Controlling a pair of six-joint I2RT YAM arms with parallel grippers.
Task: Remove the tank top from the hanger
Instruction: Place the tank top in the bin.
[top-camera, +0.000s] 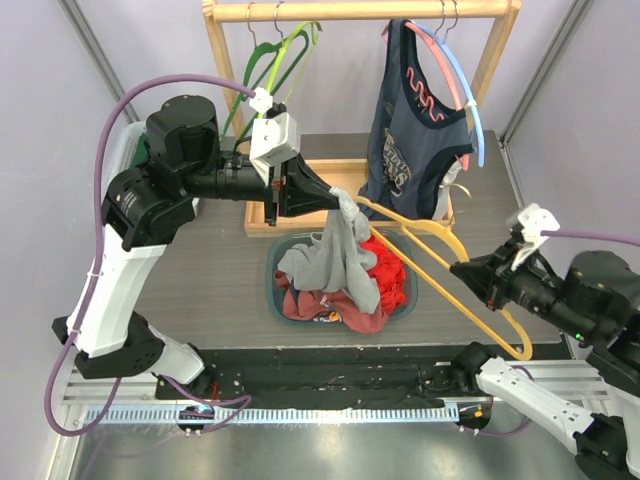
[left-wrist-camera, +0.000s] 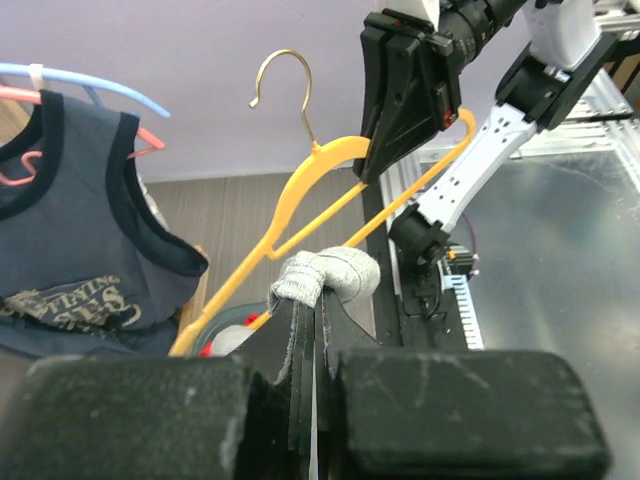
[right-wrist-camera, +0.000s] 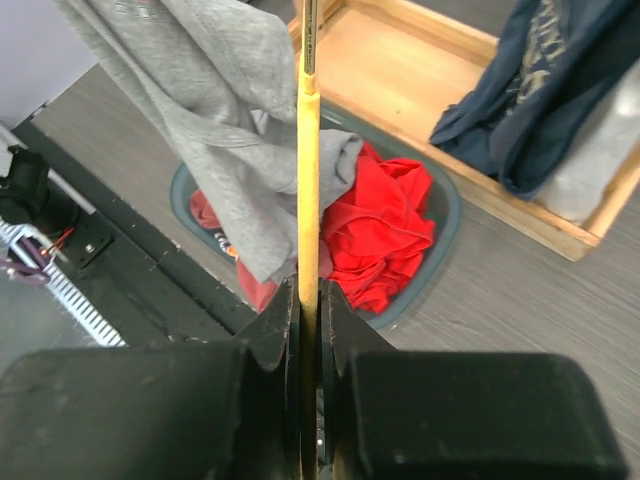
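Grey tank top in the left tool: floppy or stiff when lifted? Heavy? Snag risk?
Likely floppy: the grey tank top hangs limp from the left tool, folding into the basket. Probably light: a pinch on one bunched strap holds it up. May snag: its cloth hangs right beside the yellow hanger.

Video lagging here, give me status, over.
Left gripper jaws shut on grey tank top. Right gripper jaws shut on yellow hanger. Cloth hangs over basket; nothing blocking.

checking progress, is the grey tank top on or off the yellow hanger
Looks off: the grey tank top hangs from the left tool, and the yellow hanger shows bare.
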